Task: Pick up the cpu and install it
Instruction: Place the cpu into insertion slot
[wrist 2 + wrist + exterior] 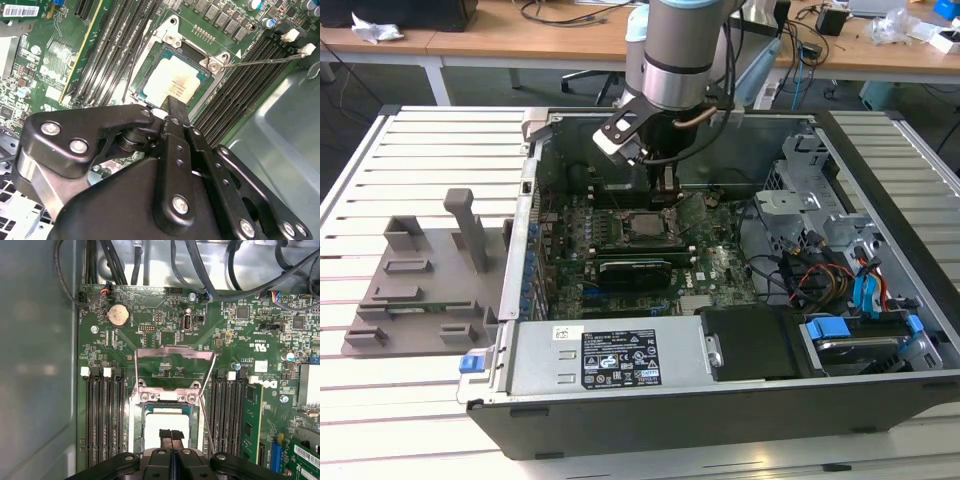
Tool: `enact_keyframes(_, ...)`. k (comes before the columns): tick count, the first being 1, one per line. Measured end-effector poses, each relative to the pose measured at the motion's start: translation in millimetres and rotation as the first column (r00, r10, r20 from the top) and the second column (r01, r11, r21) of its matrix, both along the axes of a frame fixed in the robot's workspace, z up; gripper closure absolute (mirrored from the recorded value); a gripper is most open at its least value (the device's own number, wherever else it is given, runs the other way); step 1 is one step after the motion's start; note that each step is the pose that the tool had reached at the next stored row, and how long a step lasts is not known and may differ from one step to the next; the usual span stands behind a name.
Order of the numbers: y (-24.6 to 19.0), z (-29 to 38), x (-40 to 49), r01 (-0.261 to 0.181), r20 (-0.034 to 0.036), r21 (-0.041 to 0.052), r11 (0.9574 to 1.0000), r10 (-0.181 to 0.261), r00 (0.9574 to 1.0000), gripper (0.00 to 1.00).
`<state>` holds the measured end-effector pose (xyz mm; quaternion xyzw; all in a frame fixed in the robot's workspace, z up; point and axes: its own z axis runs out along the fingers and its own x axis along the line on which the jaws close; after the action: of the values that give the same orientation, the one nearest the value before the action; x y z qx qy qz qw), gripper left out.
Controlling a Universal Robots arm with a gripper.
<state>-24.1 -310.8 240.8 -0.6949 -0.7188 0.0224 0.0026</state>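
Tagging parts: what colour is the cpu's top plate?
The cpu top is pale silver-grey; the second wrist view shows it best.

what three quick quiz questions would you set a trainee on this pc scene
1. Where does the cpu lie? A in the motherboard socket, B on the grey holder tray, C on the power supply.
2. True or false: the socket's load plate is closed over the cpu.
3. Fill in: the gripper is poised over the ____.
Key: 1 A; 2 false, it stands open; 3 cpu.
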Motion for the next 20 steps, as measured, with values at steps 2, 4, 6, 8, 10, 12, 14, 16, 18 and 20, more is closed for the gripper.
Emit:
enact_keyframes(2, 0.0, 0.9, 0.0, 0.0, 0.0, 0.0, 1.0, 0.0, 1.0, 0.89)
enact_keyframes(4, 0.0, 2.0, 0.0, 0.0, 0.0, -0.0001, 1.0, 0.0, 1.0, 0.89)
enact_keyframes(6, 0.0, 2.9, 0.0, 0.0, 0.0, 0.0, 1.0, 0.0, 1.0, 0.89)
enact_keyframes(8, 0.0, 4.9, 0.0, 0.0, 0.0, 0.0, 1.0, 0.0, 1.0, 0.89)
enact_keyframes(10, 0.0, 6.0, 0.0, 0.0, 0.0, -0.0001, 1.0, 0.0, 1.0, 0.89)
enact_keyframes(12, 0.0, 8.3, 0.0, 0.0, 0.0, -0.0001, 1.0, 0.0, 1.0, 0.89)
enact_keyframes(14, 0.0, 10.4, 0.0, 0.0, 0.0, 0.0, 1.0, 0.0, 1.0, 0.89)
enact_keyframes(16, 0.0, 14.5, 0.0, 0.0, -0.0001, -0.0002, 1.0, 0.0, 1.0, 0.89)
enact_keyframes(18, 0.0, 17.9, 0.0, 0.0, 0.0, -0.0005, 1.0, 0.0, 1.0, 0.89)
enact_keyframes(20, 0.0, 20.6, 0.0, 0.0, 0.0, -0.0007, 1.0, 0.0, 1.0, 0.89)
